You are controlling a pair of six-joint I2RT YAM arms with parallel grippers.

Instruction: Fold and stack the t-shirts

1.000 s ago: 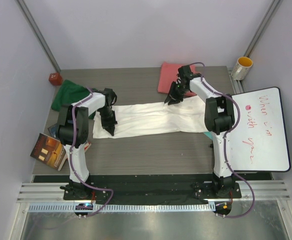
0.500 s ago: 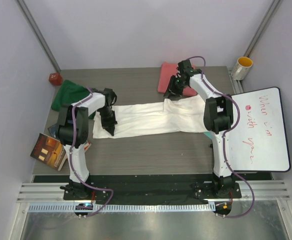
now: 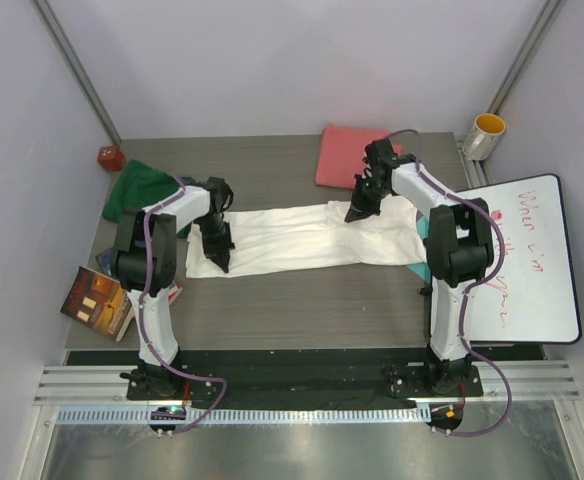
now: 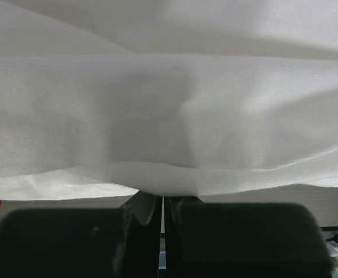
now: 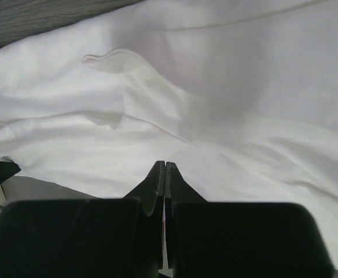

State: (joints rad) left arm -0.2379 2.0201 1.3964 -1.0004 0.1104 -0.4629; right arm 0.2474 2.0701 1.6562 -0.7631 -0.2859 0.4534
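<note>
White t-shirt (image 3: 302, 238) lies across grey table (image 3: 292, 310) between pale walls (image 3: 272, 60); left pincer (image 3: 221, 264) and right pincer (image 3: 353, 214) both closed.

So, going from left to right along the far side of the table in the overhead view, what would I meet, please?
small red object → dark green t-shirt → coral-pink t-shirt → yellow cup

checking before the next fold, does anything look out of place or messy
The green shirt is a crumpled heap at the left edge of the table, unlike the flat pink shirt. The books stick out past that edge. The white shirt lies as a wrinkled strip.
</note>
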